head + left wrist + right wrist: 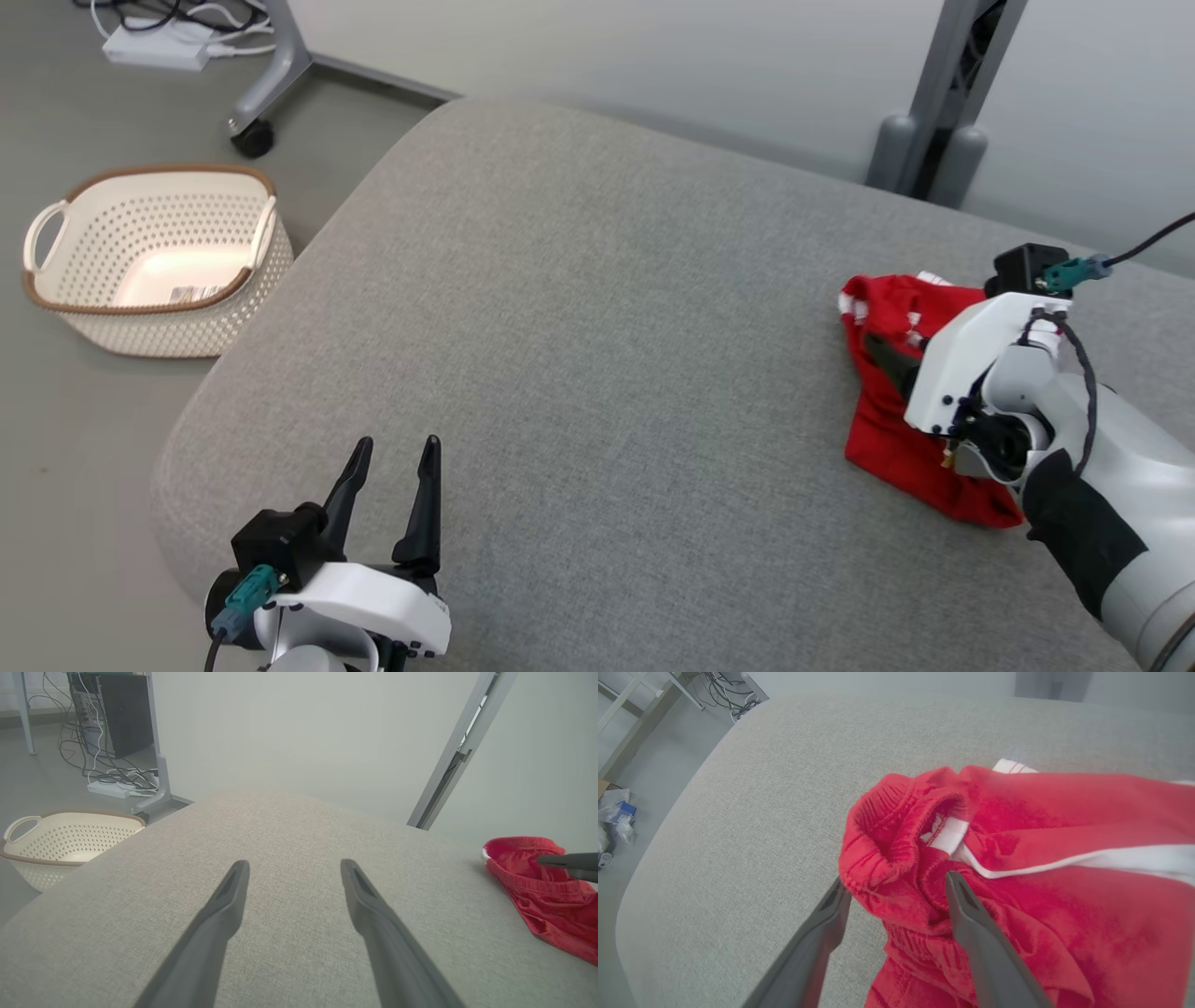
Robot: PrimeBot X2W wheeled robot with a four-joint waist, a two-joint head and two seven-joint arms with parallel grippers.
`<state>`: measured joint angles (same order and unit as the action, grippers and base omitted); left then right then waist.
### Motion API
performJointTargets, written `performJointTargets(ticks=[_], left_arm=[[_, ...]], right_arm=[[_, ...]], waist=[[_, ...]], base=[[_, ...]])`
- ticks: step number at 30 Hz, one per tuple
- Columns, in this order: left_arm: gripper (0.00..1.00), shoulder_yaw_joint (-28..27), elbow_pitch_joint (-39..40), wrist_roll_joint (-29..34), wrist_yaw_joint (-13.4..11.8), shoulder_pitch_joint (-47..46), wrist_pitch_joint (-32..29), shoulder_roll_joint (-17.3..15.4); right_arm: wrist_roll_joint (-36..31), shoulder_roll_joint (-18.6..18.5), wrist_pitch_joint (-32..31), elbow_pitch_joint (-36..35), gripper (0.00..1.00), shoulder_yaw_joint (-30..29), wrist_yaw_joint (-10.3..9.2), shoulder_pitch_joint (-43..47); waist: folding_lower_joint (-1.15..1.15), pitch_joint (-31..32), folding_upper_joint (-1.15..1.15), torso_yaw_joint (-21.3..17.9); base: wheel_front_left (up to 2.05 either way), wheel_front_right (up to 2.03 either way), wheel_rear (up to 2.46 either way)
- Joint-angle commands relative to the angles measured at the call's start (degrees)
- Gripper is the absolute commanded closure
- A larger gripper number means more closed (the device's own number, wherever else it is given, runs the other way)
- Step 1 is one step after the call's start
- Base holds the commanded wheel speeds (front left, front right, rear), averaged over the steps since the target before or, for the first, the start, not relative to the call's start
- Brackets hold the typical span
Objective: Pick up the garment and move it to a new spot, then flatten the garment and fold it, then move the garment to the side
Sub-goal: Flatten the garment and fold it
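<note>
The red garment (882, 439), seemingly soft, light and limp, lies crumpled on the right side of the grey cushion (597, 327), the right pincer (896, 884) spread wide astride its bunched waistband (878, 830), probably the firmest hold, while the left pincer (398, 442) hangs released over bare cushion.

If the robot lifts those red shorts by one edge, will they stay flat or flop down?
Probably flop: the red shorts lie crumpled in soft folds on the grey cushion, so they look limp. They seem light, being thin fleecy cloth. The bunched waistband likely stretches, and pushing would probably wrinkle them rather than slide them.
</note>
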<state>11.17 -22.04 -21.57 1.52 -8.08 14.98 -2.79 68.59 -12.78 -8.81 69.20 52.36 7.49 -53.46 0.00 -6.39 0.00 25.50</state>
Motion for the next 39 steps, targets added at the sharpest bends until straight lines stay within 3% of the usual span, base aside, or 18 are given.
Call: performJointTargets(ticks=[1,9,16,27,32,39], left_arm=[[0.0,-0.5,-0.1,0.5,0.1,0.4,0.2,-0.3],[0.0,-2.1,-0.3,2.3,0.4,2.1,0.2,-0.3],[0.0,-3.2,0.3,3.6,0.9,2.8,0.2,-0.3],[0.0,-4.8,3.2,3.1,0.6,2.4,0.2,-0.3],[0.0,-5.8,4.8,2.5,0.3,2.4,0.2,-0.3],[0.0,-6.1,6.0,3.3,0.5,3.3,0.2,-0.3]], right_arm=[[0.0,0.2,0.2,-0.9,0.0,0.4,0.0,0.1],[-1.1,0.7,0.8,-5.2,0.0,3.3,0.0,1.2],[-1.7,-1.2,5.0,-9.2,0.0,4.3,0.0,1.2],[-5.4,-6.7,22.1,-13.3,0.0,4.3,0.0,6.5],[-8.4,-9.0,24.2,-17.6,0.0,-2.1,0.0,10.7],[-25.7,-7.9,24.1,-29.2,0.0,-21.6,0.0,23.8]], waist=[[0.0,1.7,0.0,-1.3],[0.0,6.8,0.0,-4.6],[0.0,9.4,0.0,-7.5],[0.0,10.6,0.0,-14.3],[0.0,10.2,0.0,-16.6],[0.0,9.4,0.0,-18.8]], base=[[0.0,0.0,0.0],[0.0,0.0,0.0],[0.0,0.0,0.0],[0.0,0.0,0.0],[0.0,0.0,0.0],[0.0,0.0,0.0]])
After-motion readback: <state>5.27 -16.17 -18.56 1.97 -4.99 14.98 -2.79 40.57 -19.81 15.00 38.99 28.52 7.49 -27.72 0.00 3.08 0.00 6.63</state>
